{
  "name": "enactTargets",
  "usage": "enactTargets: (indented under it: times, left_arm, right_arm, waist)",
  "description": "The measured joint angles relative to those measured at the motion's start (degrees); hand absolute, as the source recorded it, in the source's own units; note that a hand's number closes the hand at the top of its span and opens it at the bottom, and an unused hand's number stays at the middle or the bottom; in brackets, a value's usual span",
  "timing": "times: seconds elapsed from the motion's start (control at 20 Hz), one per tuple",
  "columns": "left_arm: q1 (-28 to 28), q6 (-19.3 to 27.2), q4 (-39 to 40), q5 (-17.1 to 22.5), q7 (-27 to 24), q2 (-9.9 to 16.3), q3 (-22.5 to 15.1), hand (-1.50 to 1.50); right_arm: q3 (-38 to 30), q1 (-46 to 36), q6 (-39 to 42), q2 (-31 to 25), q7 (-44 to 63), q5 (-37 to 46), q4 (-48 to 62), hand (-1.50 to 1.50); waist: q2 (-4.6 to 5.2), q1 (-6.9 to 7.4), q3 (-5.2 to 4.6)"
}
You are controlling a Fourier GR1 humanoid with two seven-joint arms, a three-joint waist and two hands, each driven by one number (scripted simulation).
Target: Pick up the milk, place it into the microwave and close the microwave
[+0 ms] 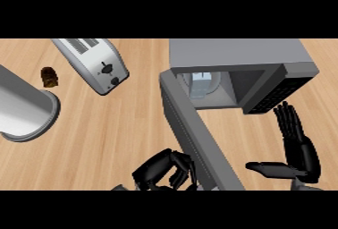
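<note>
Right hand: my right hand (300, 150) is low on the right side, in front of the microwave. Its fingers are straight and point up toward the microwave's dark button panel (282, 91). My thumb sticks out to the left. It holds nothing.
Left hand: my left hand (165, 172) is at the bottom, just left of the microwave door. Its fingers are curled in tight. I see nothing inside them. It sits right next to the door's near end, and I cannot tell if it touches the door.
Milk: the milk (204, 84) is inside the microwave, standing near the back. It looks pale blue and white. No hand touches it.
Microwave: the microwave (238, 56) is a grey box at the top right of the desk. Its front is open, so I can see inside.
Microwave door: the microwave door (195, 134) is swung wide open. It runs as a long grey bar from the microwave's left corner down to the bottom, between my two hands.
Toaster: a silver toaster (95, 65) lies at a slant near the top left, well away from the microwave.
Brown thing: a small brown thing (49, 77) sits left of the toaster. I cannot tell what it is.
Pot: a big grey round pot (23, 112) is at the left edge.
Desk: the desk (112, 134) is light wood.
</note>
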Motion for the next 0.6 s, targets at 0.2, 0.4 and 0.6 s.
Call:
enactTargets:
  times: [0.2,0.4,0.6]
  left_arm:
    - [-5.8,9.4,5.2,4.0,0.4,0.0,-7.7,1.5]
    - [-11.2,20.5,8.6,10.4,1.6,0.3,-14.6,1.5]
    - [-15.5,29.5,11.1,16.9,0.6,0.4,-18.6,1.5]
  right_arm:
    - [-0.1,5.2,2.6,-0.9,4.3,-3.4,-10.2,-1.5]
    - [-0.6,7.3,6.0,-2.0,8.4,-8.0,-16.7,-1.5]
    - [-0.9,7.8,8.4,-3.6,11.8,-11.4,-21.1,-1.5]
  waist:
    - [0.21,-0.21,0.01]
    - [0.45,-0.84,0.0]
    - [0.81,-2.08,-0.04]
